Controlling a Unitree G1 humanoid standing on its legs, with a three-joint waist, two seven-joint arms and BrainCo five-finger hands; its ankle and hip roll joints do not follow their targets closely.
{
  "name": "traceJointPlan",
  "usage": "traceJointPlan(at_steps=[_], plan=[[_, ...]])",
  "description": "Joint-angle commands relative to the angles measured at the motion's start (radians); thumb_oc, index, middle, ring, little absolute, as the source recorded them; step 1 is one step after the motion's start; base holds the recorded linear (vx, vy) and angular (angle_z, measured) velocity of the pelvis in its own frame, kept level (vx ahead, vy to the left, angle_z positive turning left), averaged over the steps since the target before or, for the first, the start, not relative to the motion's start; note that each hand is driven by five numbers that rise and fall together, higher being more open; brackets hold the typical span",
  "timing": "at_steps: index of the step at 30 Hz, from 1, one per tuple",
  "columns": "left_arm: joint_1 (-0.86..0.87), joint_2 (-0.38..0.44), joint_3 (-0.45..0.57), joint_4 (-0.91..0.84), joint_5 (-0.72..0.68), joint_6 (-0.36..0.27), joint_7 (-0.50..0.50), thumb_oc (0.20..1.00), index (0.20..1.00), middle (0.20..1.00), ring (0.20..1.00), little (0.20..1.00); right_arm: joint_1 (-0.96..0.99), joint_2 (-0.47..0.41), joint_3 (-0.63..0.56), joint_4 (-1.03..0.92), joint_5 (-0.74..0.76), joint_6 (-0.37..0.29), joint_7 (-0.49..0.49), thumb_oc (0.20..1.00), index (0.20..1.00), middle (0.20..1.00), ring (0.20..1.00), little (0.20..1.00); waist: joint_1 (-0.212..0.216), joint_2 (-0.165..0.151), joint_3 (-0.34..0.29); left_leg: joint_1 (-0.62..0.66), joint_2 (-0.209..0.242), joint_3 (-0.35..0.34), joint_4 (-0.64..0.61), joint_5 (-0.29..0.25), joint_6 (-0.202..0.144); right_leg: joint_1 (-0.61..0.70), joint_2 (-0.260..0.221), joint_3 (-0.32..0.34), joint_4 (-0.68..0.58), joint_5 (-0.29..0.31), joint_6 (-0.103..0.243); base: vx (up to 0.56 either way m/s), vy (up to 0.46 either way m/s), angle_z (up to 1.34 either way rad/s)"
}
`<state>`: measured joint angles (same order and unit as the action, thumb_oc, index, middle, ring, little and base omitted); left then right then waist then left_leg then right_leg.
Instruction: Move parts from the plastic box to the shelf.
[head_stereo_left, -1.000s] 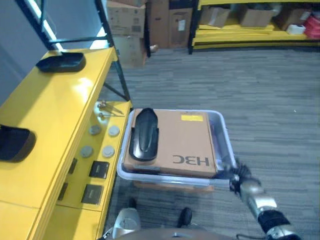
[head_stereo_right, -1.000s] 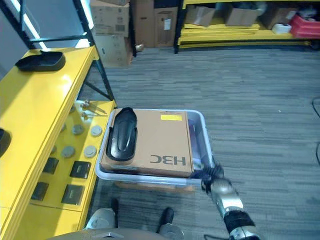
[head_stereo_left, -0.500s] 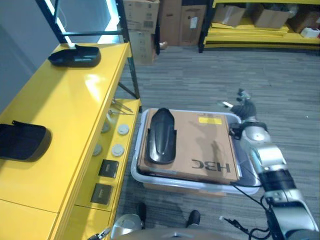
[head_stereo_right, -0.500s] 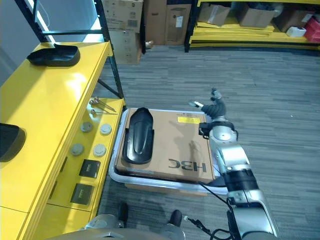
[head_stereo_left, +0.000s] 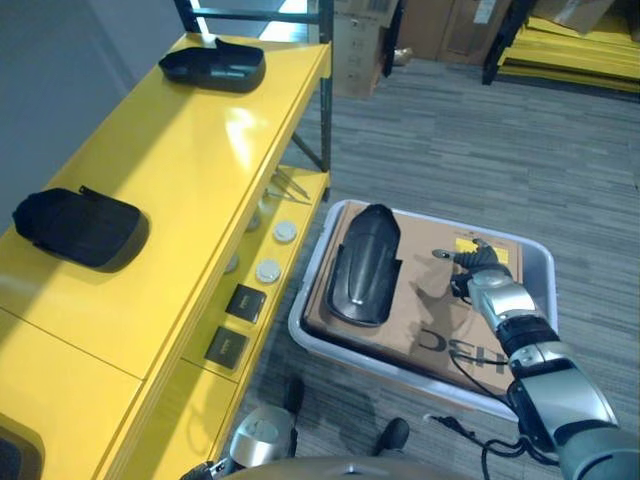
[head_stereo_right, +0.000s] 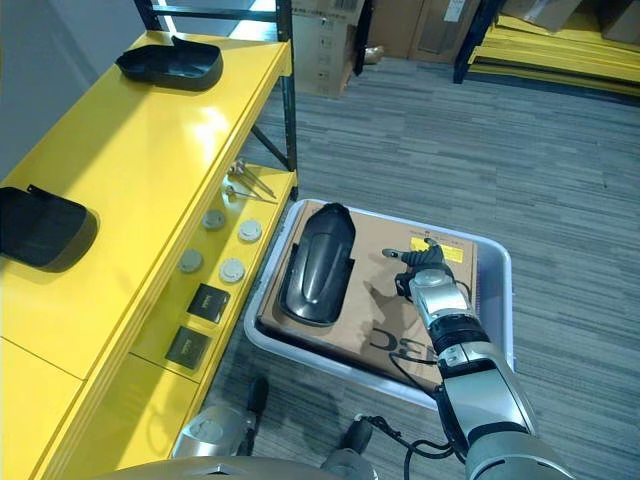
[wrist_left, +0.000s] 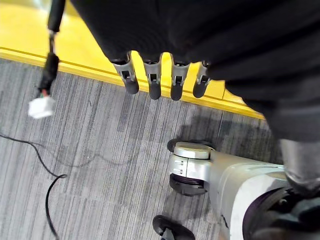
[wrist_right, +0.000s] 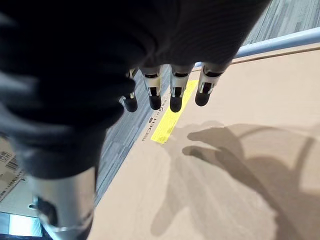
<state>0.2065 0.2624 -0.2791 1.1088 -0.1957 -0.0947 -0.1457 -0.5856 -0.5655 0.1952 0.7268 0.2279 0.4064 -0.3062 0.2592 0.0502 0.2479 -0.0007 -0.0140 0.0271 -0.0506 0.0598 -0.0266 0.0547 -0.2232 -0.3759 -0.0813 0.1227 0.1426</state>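
My right hand (head_stereo_right: 425, 272) hangs with relaxed, empty fingers (wrist_right: 172, 95) over the carton (head_stereo_left: 435, 300) in the box (head_stereo_left: 540, 275), beside the black part (head_stereo_left: 364, 265), so a careless sideways reach may push the smooth part off the carton.

warehouse: yellow shelving (head_stereo_right: 150, 170), stacked cardboard boxes (head_stereo_right: 325, 40)

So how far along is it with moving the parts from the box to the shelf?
Done: three black parts lie on the yellow shelf. In hand: nothing; the right hand hovers open over the cardboard box in the plastic box, and the left hand hangs open near the floor. Left: one black part on the cardboard.
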Motion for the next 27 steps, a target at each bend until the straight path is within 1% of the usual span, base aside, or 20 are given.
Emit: traceJointPlan(at_steps=[1,4,6,13,20,22,24,27], plan=[[-0.041,0.023,-0.060,0.021,-0.029,-0.008,-0.003,1.000,1.000,1.000,1.000,1.000,-0.019,-0.074,0.065,-0.011,-0.033,-0.067,0.008,1.000,1.000,1.000,1.000,1.000,0.019,0.022,-0.033,-0.049,0.035,-0.034,0.045,-0.053,-0.027,-0.042,0.012,-0.008,0.107,-0.108,0.011,0.00,0.000,0.00],[-0.039,0.022,-0.060,0.022,-0.022,-0.010,0.001,1.000,1.000,1.000,1.000,1.000,-0.013,-0.065,0.066,0.002,-0.017,-0.082,0.010,1.000,1.000,1.000,1.000,1.000,0.027,0.018,-0.032,-0.050,0.034,-0.040,0.050,-0.056,-0.025,-0.037,0.013,-0.010,0.105,-0.108,0.013,0.01,0.018,0.05],[-0.042,0.024,-0.064,0.020,-0.025,-0.003,0.001,1.000,1.000,1.000,1.000,1.000,-0.017,-0.046,0.079,0.018,-0.012,-0.091,0.029,1.000,1.000,1.000,1.000,1.000,0.038,0.014,-0.035,-0.048,0.034,-0.044,0.053,-0.059,-0.023,-0.029,0.013,-0.014,0.103,-0.110,0.014,0.02,0.038,0.12],[-0.038,0.015,-0.072,0.016,-0.013,0.002,0.019,1.000,1.000,1.000,1.000,1.000,0.002,0.031,0.131,-0.027,-0.023,-0.071,0.034,1.000,1.000,1.000,1.000,1.000,0.059,0.004,-0.039,-0.042,0.034,-0.054,0.055,-0.063,-0.021,-0.008,0.013,-0.023,0.097,-0.112,0.017,0.00,0.017,0.04],[-0.030,0.012,-0.068,0.013,-0.009,0.020,0.029,1.000,1.000,1.000,1.000,1.000,0.036,0.095,0.195,-0.064,-0.092,-0.049,0.035,1.000,1.000,1.000,1.000,1.000,0.080,-0.002,-0.053,-0.034,0.033,-0.065,0.046,-0.060,-0.017,0.012,0.013,-0.036,0.091,-0.113,0.023,0.01,0.014,0.08],[-0.026,0.013,-0.063,0.010,-0.009,0.022,0.029,1.000,1.000,1.000,1.000,1.000,0.052,0.098,0.206,-0.086,-0.112,-0.040,0.043,1.000,1.000,1.000,1.000,1.000,0.080,-0.007,-0.053,-0.036,0.034,-0.065,0.044,-0.059,-0.017,0.011,0.014,-0.035,0.090,-0.113,0.024,-0.02,-0.001,0.09],[-0.023,0.014,-0.054,0.009,-0.013,0.019,0.030,1.000,1.000,1.000,1.000,1.000,0.084,0.093,0.216,-0.131,-0.156,-0.030,0.072,1.000,1.000,1.000,1.000,1.000,0.077,-0.019,-0.046,-0.042,0.035,-0.065,0.044,-0.058,-0.015,0.005,0.017,-0.031,0.091,-0.113,0.026,-0.05,-0.010,0.06],[-0.019,0.016,-0.040,0.008,-0.022,0.012,0.032,1.000,1.000,1.000,1.000,1.000,0.114,0.085,0.220,-0.177,-0.192,-0.029,0.092,1.000,1.000,1.000,1.000,1.000,0.071,-0.031,-0.037,-0.052,0.036,-0.062,0.048,-0.059,-0.015,-0.003,0.020,-0.026,0.093,-0.113,0.027,-0.07,-0.022,0.03]])
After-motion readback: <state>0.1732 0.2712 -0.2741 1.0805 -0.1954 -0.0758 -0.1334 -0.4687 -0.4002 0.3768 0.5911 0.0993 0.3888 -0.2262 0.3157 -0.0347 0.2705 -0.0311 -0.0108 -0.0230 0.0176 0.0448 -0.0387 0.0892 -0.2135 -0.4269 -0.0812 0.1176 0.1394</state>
